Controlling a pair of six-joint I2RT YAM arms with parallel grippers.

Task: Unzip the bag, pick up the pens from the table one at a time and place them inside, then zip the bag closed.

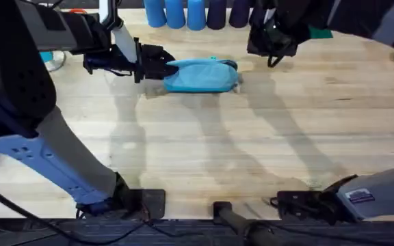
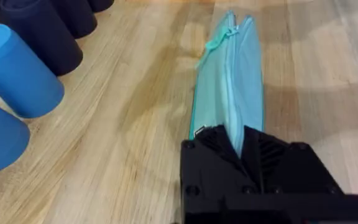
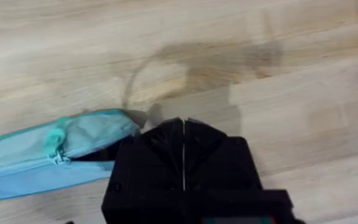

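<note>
The light-blue bag (image 1: 202,75) lies lengthwise at the back middle of the table (image 1: 204,150). My left gripper (image 1: 161,68) is shut on the bag's left end. In the left wrist view, the black fingers (image 2: 219,152) pinch the fabric and the bag (image 2: 229,81) runs away from them to its zipper pull (image 2: 219,38). My right gripper (image 1: 272,46) hovers just right of the bag's far end, apart from it. Its fingers (image 3: 160,146) are pressed together with nothing between them, beside the bag (image 3: 48,158) and the pull (image 3: 58,149). The pens are out of view.
A row of blue cylinders (image 1: 176,12) and dark cylinders (image 1: 217,12) stands along the back edge behind the bag; the blue cylinders (image 2: 17,71) are close to my left gripper. Bare wood stretches across the middle and front of the table.
</note>
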